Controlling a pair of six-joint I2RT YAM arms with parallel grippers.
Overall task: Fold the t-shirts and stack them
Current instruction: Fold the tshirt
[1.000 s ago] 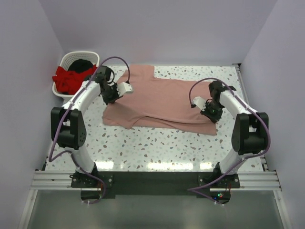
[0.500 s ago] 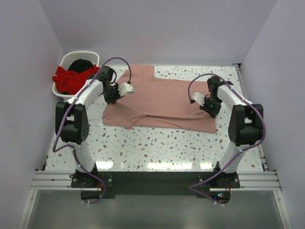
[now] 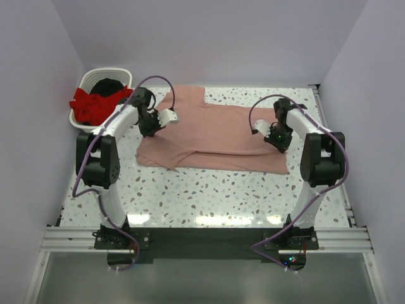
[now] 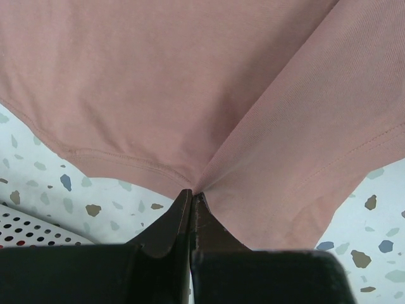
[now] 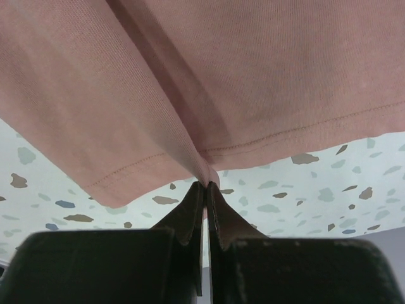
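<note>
- Speckled table (image 3: 209,196): showing below both sets of fingertips in the wrist views; good for laying cloth down flat, so keep the carry low.
- Pink t-shirt (image 3: 212,130): spread on the table between the two grippers, fanning out ahead of each one's tips; near edge looks already doubled over. Judged step: carrying a fold across.
- White basket (image 3: 101,77): well out to the left of the left gripper, holding the red t-shirt (image 3: 88,104) and black t-shirt (image 3: 109,85); both yet to fold, so task judged early.
- Left gripper (image 4: 192,194): pressed together on a pinch of pink hem, cloth gathered to a point at the tips.
- Right gripper (image 5: 207,185): likewise clamped on a pinch of hem, seam line just ahead of the tips.
- To do well: move both at matched height and pace, keep the span between them taut, avoid jerks since the pinches look thin and could slip, release only once edges line up.
</note>
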